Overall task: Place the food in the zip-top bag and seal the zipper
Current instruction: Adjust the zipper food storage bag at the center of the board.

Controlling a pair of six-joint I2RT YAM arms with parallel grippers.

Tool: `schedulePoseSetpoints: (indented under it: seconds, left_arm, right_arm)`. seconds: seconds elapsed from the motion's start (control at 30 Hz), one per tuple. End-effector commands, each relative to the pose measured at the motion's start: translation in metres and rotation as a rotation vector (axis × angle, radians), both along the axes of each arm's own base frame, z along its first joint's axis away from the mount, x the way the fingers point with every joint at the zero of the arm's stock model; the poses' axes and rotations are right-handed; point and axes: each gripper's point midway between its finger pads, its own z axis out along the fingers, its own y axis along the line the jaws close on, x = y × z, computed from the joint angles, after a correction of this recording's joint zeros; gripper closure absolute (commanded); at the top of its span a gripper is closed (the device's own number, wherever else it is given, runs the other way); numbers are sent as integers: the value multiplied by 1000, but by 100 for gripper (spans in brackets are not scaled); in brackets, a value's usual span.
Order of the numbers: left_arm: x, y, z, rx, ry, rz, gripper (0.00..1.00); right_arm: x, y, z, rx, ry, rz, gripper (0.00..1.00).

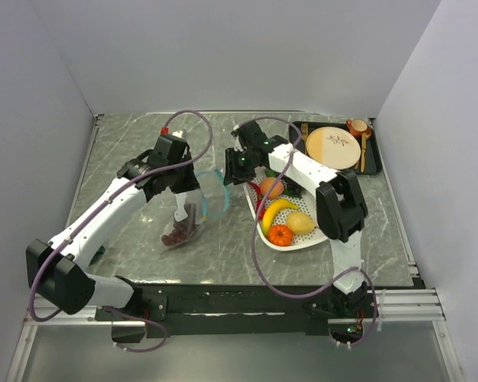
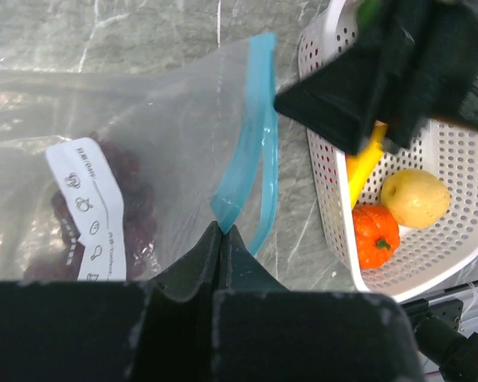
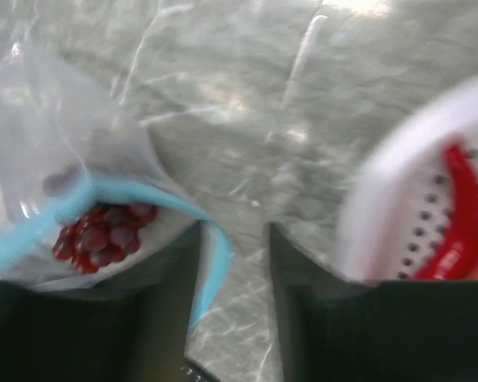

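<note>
Top external view shows our clear plastic zip-top bag (image 1: 193, 227) standing on the grey marbled worktop (image 1: 127, 151) between the arms, with the dark purple grapes (image 1: 174, 236) already inside. Our left pincer (image 2: 221, 232) is pressed together, pinching the light teal-blue zipper (image 2: 256, 119) to hold the mouth up. Our right pincer (image 3: 235, 231) is spread beside that mouth, gripping nothing. We judge the job barely begun: the yellow banana (image 1: 275, 210), peach (image 1: 272, 188), orange tomato (image 1: 280, 235), yellow potato (image 1: 300, 223) and red chili (image 3: 460, 211) lie in the white perforated basket (image 2: 323, 183), and the zipper is unsealed
</note>
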Motion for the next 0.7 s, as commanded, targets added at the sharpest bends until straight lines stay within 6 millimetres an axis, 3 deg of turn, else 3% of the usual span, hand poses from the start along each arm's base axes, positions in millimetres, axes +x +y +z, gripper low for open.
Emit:
schedulePoseSetpoints:
  seconds: [0.0,0.1,0.13,0.2,0.23,0.3,0.4,0.47,0.67]
  left_arm:
    - [18,-17,18,-49,-60,-38,99]
    - [19,-20,14,-52,-48,-51,99]
    - [18,-21,13,-55,-45,-59,99]
    - [18,-23,13,-57,-40,-71,99]
    - [16,-24,11,-59,-36,-78,99]
    - [15,-25,13,-68,-39,-86,99]
    - [13,-28,17,-91,-57,-102,99]
    - [11,-28,21,-100,-71,-106,99]
    - [7,-27,21,-109,-86,-120,99]
  right_arm:
    - [18,-27,76,55,-243,-128,39]
    - [14,-54,95,60,-296,-208,36]
    - [14,-76,98,39,-314,-266,36]
    - [14,-96,98,30,-323,-334,36]
    - [11,-117,91,13,-315,-385,36]
    - [10,-136,83,3,-313,-435,31]
    - [4,-170,50,-63,-252,-500,31]
    - [7,-191,39,-124,-242,-547,30]
    - [20,-220,16,-216,-212,-580,30]
